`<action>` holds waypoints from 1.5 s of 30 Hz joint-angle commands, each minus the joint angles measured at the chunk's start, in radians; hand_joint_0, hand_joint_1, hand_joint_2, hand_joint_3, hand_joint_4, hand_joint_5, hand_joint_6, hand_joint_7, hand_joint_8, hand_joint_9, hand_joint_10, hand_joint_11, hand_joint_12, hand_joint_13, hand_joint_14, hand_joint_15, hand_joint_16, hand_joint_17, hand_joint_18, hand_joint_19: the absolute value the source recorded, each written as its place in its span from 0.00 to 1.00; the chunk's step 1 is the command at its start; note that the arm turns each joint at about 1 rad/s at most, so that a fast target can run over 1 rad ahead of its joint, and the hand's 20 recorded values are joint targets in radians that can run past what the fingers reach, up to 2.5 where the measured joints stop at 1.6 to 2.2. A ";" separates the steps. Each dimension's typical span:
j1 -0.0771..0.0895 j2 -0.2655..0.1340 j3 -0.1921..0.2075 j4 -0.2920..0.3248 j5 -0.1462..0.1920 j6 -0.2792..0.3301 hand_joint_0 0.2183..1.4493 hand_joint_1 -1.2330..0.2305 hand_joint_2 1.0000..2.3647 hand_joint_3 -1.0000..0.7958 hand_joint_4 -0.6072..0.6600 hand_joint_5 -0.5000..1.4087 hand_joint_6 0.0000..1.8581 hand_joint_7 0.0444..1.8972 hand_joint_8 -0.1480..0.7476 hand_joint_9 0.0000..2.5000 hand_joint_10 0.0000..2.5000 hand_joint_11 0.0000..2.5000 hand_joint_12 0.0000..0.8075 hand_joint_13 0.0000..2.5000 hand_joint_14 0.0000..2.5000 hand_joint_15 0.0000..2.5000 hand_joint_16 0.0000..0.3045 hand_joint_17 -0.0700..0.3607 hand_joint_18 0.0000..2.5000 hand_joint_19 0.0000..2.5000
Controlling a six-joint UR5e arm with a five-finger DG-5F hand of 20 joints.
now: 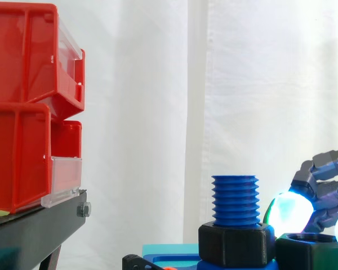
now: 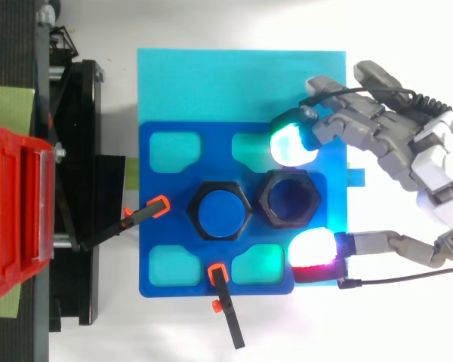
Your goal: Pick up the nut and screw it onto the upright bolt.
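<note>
Colours here: blue ribbed plastic bolt (image 1: 235, 199), black plastic hex nut (image 2: 289, 197), royal-blue plate (image 2: 155, 226) on cyan sheet (image 2: 211, 83), red plastic bins (image 1: 22, 140), grey hand (image 2: 438, 170) glowing white-green and red-pink.

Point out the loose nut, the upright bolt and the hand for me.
loose nut (image 1: 304, 256), side view, on its black side face.
upright bolt (image 1: 235, 199), side view, on the blue threads.
hand (image 2: 426, 170), top view, on its body behind the fingers.
</note>
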 commanded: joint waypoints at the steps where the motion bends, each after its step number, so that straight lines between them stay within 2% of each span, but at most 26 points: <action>1: 0.001 -0.007 0.000 0.002 0.000 0.001 0.13 0.31 0.00 0.28 0.72 0.14 0.27 0.49 0.54 0.12 0.00 0.00 0.55 0.14 0.00 0.00 0.20 0.48 0.11 0.00; 15: 0.001 -0.010 0.000 0.011 0.001 0.002 0.13 0.31 0.00 0.28 0.72 0.14 0.27 0.49 0.54 0.12 0.00 0.00 0.55 0.14 0.00 0.00 0.20 0.48 0.11 0.00; 20: 0.001 -0.010 0.000 0.009 0.003 0.002 0.19 0.32 0.00 0.28 0.70 0.14 0.27 0.49 0.51 0.11 0.00 0.00 0.51 0.13 0.00 0.00 0.18 0.45 0.10 0.00; 28: 0.000 -0.010 0.000 0.006 0.005 0.009 0.22 0.31 0.00 0.28 0.69 0.14 0.27 0.49 0.49 0.11 0.00 0.00 0.49 0.13 0.00 0.00 0.17 0.43 0.09 0.00; 45: -0.007 -0.010 0.000 -0.026 0.001 0.033 0.23 0.30 0.00 0.28 0.69 0.14 0.27 0.49 0.49 0.11 0.00 0.00 0.49 0.13 0.00 0.00 0.17 0.43 0.09 0.00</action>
